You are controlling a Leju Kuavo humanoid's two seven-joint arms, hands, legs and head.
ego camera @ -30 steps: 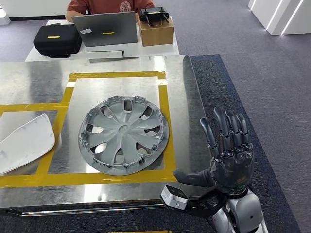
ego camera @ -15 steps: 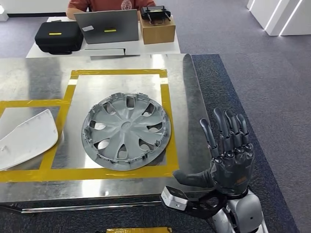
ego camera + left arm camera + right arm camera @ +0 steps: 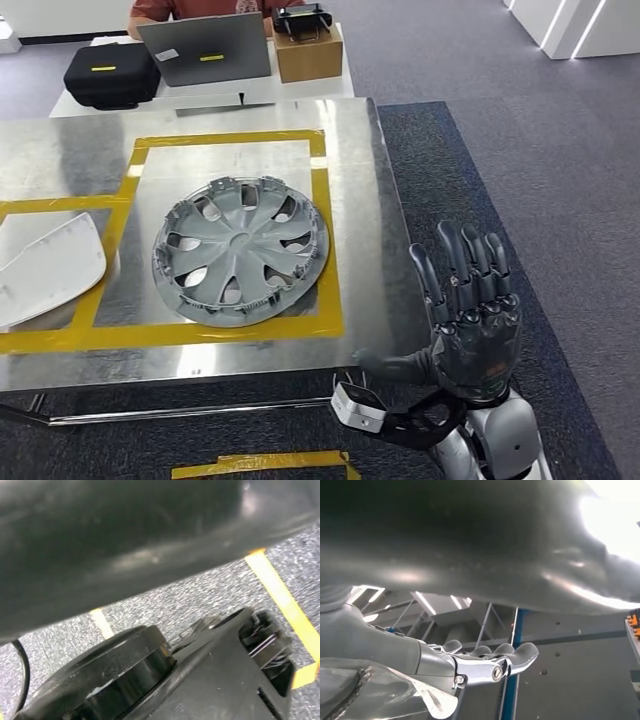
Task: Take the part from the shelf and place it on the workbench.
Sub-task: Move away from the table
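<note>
head view had the wheel cover [image 3: 240, 252] lying flat on the bench [image 3: 373, 230] inside the yellow tape square, nearer the right edge. the right hand [image 3: 466, 318] hung off that edge, fingers spread, empty (placing looked done).

A white curved panel [image 3: 49, 268] lies at the near left, inside a yellow tape outline [image 3: 226, 335]. Beyond, a white table [image 3: 204, 95] carries a black case [image 3: 112, 73], a grey laptop [image 3: 204, 50] and a cardboard box [image 3: 306, 52] topped by a black device [image 3: 300, 18]. A person in a red shirt [image 3: 162, 8] sits behind it.
</note>
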